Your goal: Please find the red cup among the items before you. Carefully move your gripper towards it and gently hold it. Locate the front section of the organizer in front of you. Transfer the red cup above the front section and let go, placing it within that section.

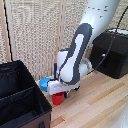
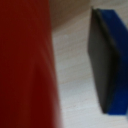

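Note:
The red cup (image 1: 58, 99) stands upright on the wooden table, just off the organizer's (image 1: 10, 75) corner on the exterior view's right. My gripper (image 1: 59, 93) is lowered right over the cup's top, its fingers mostly hidden behind the white hand. In the wrist view the red cup (image 2: 25, 65) fills one side, very close. One dark finger pad (image 2: 102, 60) with a blue backing stands apart from it, with bare table between. The other finger is hidden. The organizer's nearer compartment, the front section (image 1: 20, 107), holds nothing I can see.
A shallow blue bowl (image 1: 45, 82) sits just behind the cup, close to the gripper. A glossy black appliance (image 1: 114, 52) stands at the exterior view's right with a cable passing in front of it. Slatted wooden panels form the back wall.

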